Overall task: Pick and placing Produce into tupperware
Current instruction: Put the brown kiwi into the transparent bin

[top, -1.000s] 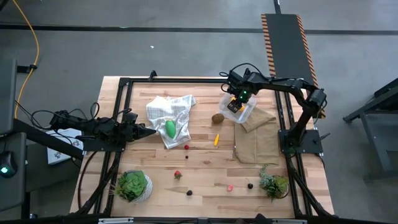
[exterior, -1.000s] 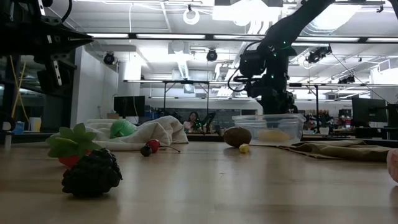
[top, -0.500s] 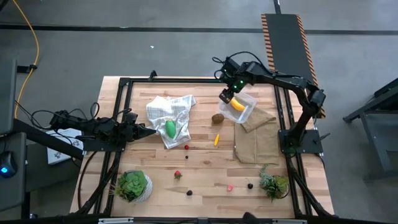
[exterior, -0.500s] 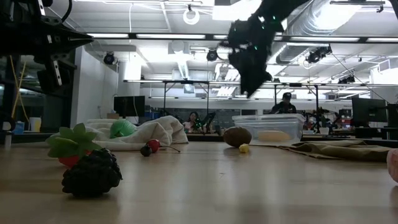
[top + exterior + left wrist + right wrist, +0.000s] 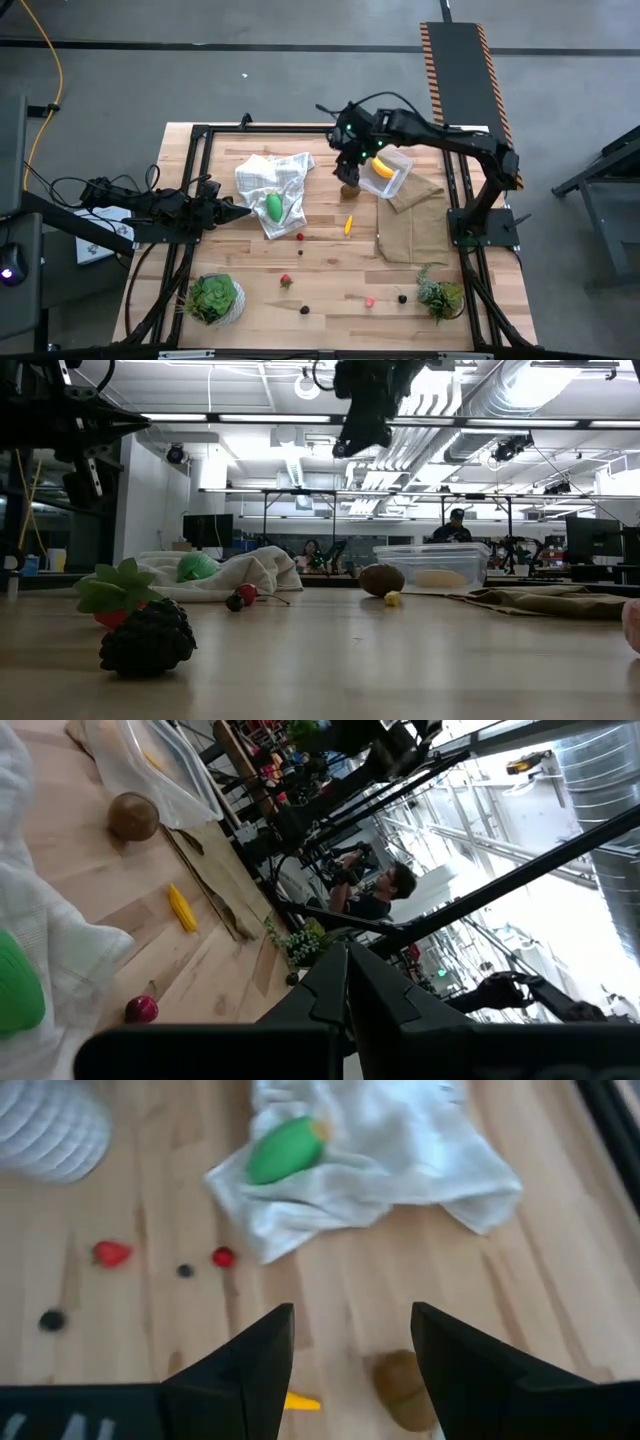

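Right hand spread, empty, above kiwi, partly hiding it. Banana in tupperware near table's far right edge. Left hand pressed together at left edge, by cloth.

No legible text or labels.

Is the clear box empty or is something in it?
Not empty. The yellow banana lies inside the tupperware; nothing else shows in it.
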